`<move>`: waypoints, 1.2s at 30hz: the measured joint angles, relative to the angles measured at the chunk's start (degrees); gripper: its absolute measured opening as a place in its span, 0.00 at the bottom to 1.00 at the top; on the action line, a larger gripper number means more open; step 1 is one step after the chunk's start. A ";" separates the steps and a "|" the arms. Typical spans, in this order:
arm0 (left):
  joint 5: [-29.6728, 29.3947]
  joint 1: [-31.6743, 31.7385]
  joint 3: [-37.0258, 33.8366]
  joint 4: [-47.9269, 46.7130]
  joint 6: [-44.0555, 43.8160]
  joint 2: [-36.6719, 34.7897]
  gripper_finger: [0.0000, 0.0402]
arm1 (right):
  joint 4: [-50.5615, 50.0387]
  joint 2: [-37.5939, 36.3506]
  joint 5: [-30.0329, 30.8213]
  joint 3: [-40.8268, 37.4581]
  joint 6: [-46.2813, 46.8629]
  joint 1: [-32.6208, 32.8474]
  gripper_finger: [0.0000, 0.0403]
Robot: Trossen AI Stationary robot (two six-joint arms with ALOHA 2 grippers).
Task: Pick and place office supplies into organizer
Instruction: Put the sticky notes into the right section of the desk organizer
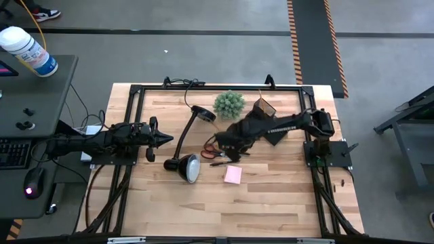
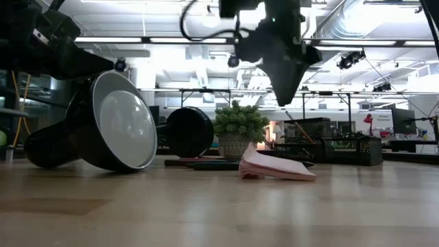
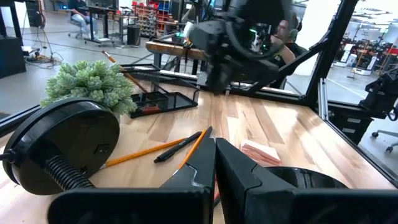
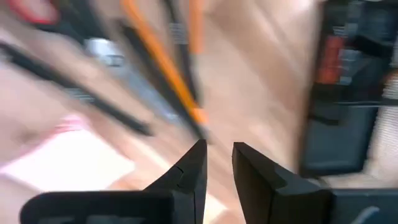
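Note:
The pink sticky-note pad [image 1: 232, 174] lies flat on the table to the right of the lamp head. Orange pencils and a dark pen [image 3: 168, 148] lie beside it, with the red-handled scissors [image 1: 211, 144] next to them. The dark organizer [image 3: 155, 99] stands by the plant, partly under my right arm. My right gripper [image 1: 220, 149] hangs above the pencils, pointing down, holding nothing; a narrow gap shows between its fingers [image 4: 217, 155]. My left gripper [image 1: 163, 140] waits shut at the table's left, level, pointing at the lamp. I cannot make out the binder clip.
A black gooseneck lamp lies tipped over, its head [image 1: 190, 167] on the table near the pad and its round base [image 1: 203, 114] near the plant [image 1: 229, 103]. Bare wood lies along the table's near edge. A person sits beyond the table's far side.

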 joint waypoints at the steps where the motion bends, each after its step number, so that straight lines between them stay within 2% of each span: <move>1: 0.00 -0.01 0.00 0.02 0.00 0.00 0.00 | 1.66 0.00 -0.30 -0.33 1.43 0.79 0.17; 8: 0.00 -0.02 0.00 0.02 -0.09 0.00 0.00 | 9.29 0.18 -1.09 -0.54 11.44 4.36 0.19; 12: 0.00 -0.02 0.00 0.00 -0.11 0.00 0.00 | 16.63 0.20 -1.16 -0.49 9.57 5.07 0.20; 15: 0.00 -0.02 0.01 0.02 -0.11 0.00 0.00 | 23.00 0.20 1.80 -0.49 6.13 5.02 0.20; 17: 0.00 -0.01 0.00 0.01 -0.10 0.00 0.00 | 26.45 0.20 2.02 -0.47 7.32 4.87 0.20; 20: 0.00 -0.01 0.02 0.00 -0.06 0.00 0.00 | 29.20 0.50 -0.85 -0.44 12.12 4.49 0.20; 28: 0.00 -0.01 0.00 0.01 1.09 0.00 0.00 | 23.22 5.16 -3.79 -0.49 24.25 7.22 0.25; 36: 0.00 -0.02 0.01 0.00 1.41 0.00 0.00 | 23.83 7.37 -9.03 -0.49 30.67 8.05 0.42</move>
